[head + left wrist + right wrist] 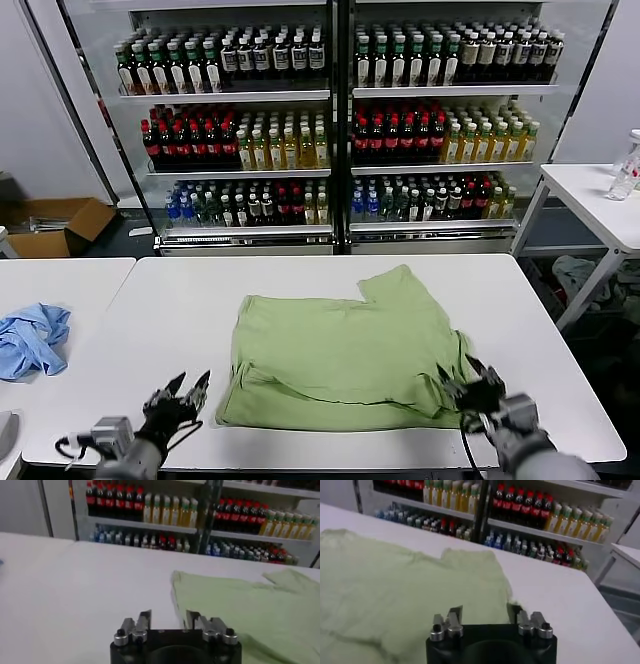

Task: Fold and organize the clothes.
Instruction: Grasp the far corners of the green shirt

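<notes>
The light green shirt [345, 350] lies partly folded on the white table [150, 300], with one sleeve pointing to the far right; its collar, buttons and graphic are hidden. My left gripper [190, 390] is open and empty near the table's front edge, just left of the shirt's front left corner. My right gripper [470, 375] is open and empty at the shirt's front right corner. The shirt also shows in the left wrist view [240, 605], beyond the left gripper [168, 616], and in the right wrist view [395, 590], under the right gripper [485, 611].
A light blue cloth [30, 338] lies on a second white table at the left. A glass-door drinks fridge [335, 120] stands behind the table. Another white table [590, 195] with a bottle stands at the far right. A cardboard box [60, 225] sits on the floor.
</notes>
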You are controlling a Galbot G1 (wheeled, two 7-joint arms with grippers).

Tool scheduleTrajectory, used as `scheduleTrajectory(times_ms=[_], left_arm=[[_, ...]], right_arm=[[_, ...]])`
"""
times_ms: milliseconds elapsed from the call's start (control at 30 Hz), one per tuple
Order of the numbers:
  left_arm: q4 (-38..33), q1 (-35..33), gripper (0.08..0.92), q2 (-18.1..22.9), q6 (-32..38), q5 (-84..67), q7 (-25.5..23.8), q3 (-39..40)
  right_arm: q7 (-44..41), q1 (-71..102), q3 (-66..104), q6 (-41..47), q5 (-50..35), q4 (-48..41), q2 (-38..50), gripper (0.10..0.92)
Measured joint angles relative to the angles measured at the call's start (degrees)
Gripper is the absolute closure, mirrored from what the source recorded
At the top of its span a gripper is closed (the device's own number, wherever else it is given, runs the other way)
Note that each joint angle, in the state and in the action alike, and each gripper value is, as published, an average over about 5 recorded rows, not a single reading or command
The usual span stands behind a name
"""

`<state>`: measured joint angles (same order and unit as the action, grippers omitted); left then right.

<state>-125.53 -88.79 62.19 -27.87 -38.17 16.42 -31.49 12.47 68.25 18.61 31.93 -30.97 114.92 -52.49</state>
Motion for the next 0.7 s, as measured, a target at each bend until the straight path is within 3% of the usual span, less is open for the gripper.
scheduleTrajectory(times_ms=[100, 333, 700], left_arm=[[4.8, 6.5, 0.361, -0.5, 0.2, 0.3, 0.3, 2.8], [18.5, 22.7, 0.191, 0.6, 0.1, 1.0, 0.9, 10.9], [34.7, 39.8, 0.177, 5.8, -1.0, 2.3, 1.3, 19.5]], right_arm=[[0.2, -8.9, -4.7, 0.2, -0.5, -6.9, -1.7, 0.211], [-0.1, -25.0, -12.0, 0.1, 0.1, -22.3, -6.2, 0.203], [-1.4, -37.1, -16.9, 0.1, 1.6, -41.0, -12.5, 0.203]])
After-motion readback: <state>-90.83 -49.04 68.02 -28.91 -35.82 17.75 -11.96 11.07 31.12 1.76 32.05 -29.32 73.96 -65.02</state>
